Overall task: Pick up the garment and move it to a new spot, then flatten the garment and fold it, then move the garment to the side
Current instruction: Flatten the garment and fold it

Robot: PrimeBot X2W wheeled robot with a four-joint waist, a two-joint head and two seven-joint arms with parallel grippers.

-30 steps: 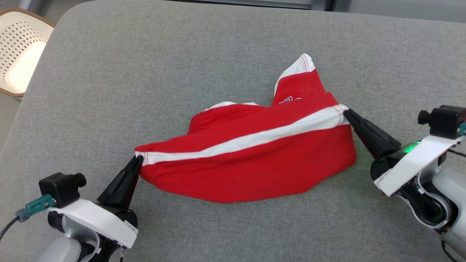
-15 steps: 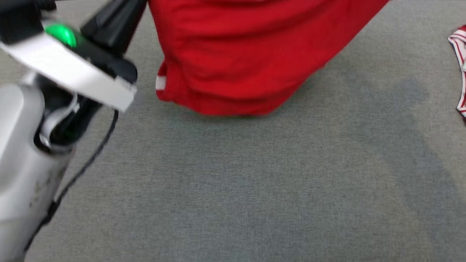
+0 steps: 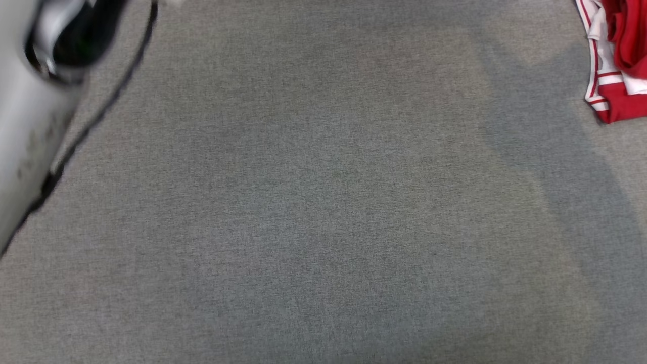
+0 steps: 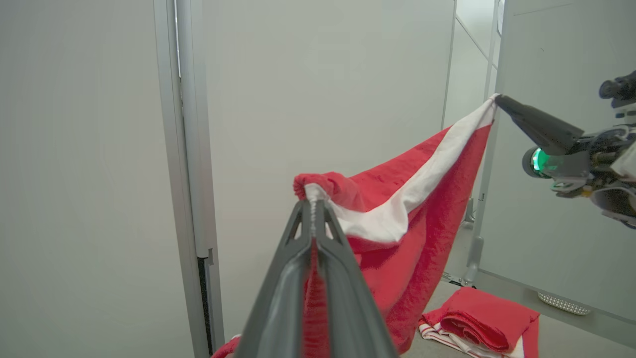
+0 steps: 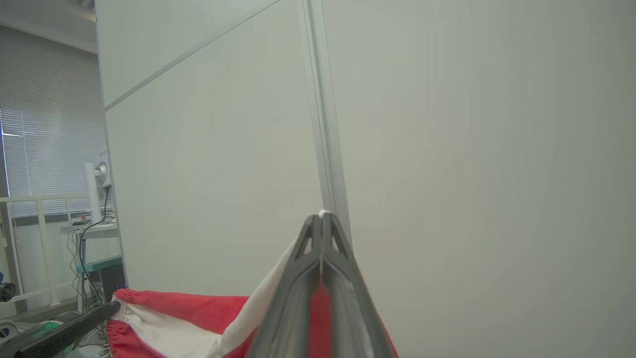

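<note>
Head view: looks down on the grey fabric desk [image 3: 323, 212]. A pale forearm [image 3: 22, 126] is blurred at the top left with a black cable [image 3: 96, 119] trailing off it; can't tell which arm. A second red-and-white garment [image 3: 614, 71] lies bunched on the desk at the top right edge.

Left wrist view: left pincer [image 4: 313, 203] is clamped on the garment [image 4: 412, 214], biting a gathered red edge right where the white band ends. Right pincer [image 4: 498, 98] comes in from the right with a green light on its body, closed on the band's other end, higher in that view. The cloth is off the desk, slung between the two tips, and its red body hangs down in a drape. The second garment sits on the desk as a folded pile beside the foot of the drape. A white perforated item [image 4: 559, 302] lies near it at the foot of a wall panel; too small to name.

Right wrist view: the right pincer's fingers are pressed together, with white fabric pinched at the tip and red showing between them lower down. The left pincer's dark finger enters at the lower left, on the gathered hem. Behind are plain wall panels [image 5: 447, 149], a metal seam strip [image 5: 323, 124] and window blinds [image 5: 44, 124].

Blocking: in each wrist view, that pincer's own fingers cover the cloth at lower centre.

Garment: red, slightly crinkled, one wide white band end to end, puckered at the left-hand grip.
</note>
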